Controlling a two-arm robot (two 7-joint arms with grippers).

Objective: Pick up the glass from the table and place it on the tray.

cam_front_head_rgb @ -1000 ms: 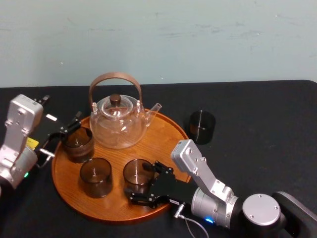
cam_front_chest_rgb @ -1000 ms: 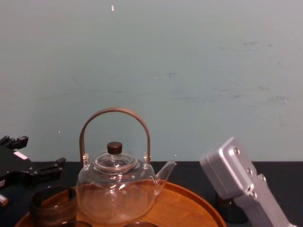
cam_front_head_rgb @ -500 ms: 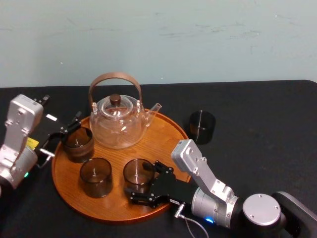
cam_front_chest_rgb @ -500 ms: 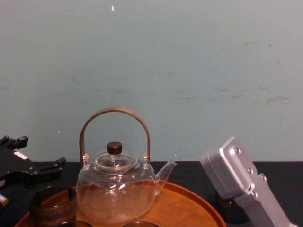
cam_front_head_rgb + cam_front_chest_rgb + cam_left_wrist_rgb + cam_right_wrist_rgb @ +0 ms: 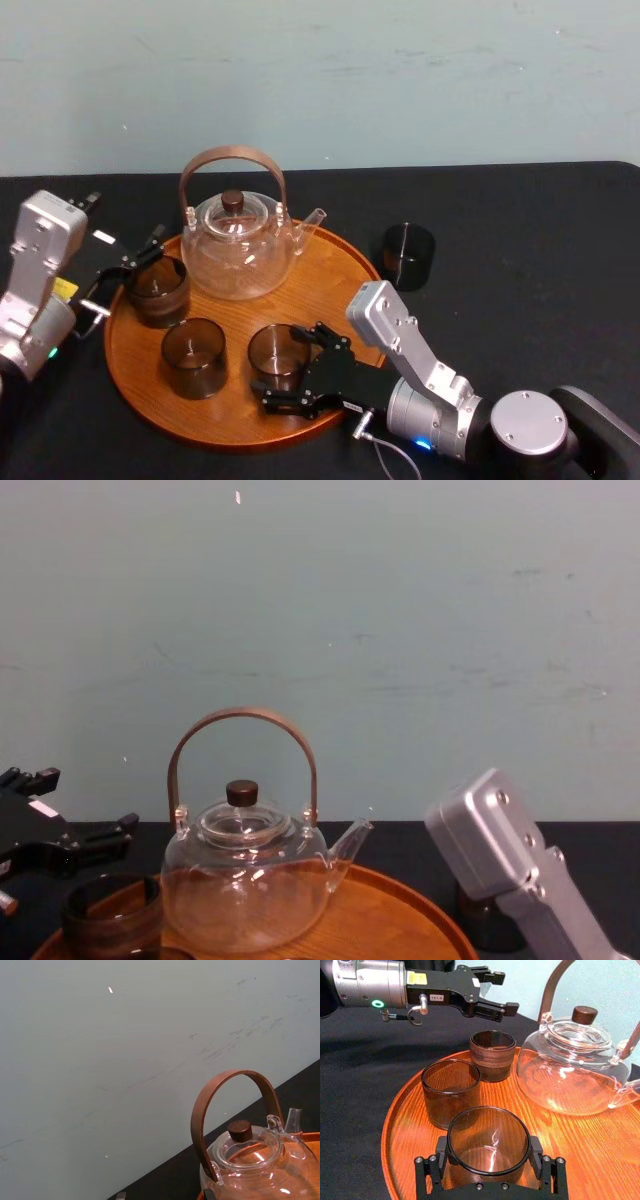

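Black table (image 5: 520, 220), with the wooden tray (image 5: 335, 275) on it bearing the teapot (image 5: 238, 245) and other tumblers (image 5: 192, 355). The right gripper (image 5: 293, 362) is open around the glass (image 5: 278, 345), which stands at the tray's front: placed, I judge, with only the withdrawal left. The left gripper (image 5: 140, 255) hangs open and empty by the tray's left rim. One spare glass (image 5: 408, 256) sits on the table.

This looks like a robotics lab or test room, not a home. A table (image 5: 520, 300) draped in black cloth stands against a bare, scuffed pale green wall (image 5: 400, 80), with a glass teapot (image 5: 238, 250) staged on a round wooden tray (image 5: 335, 275)
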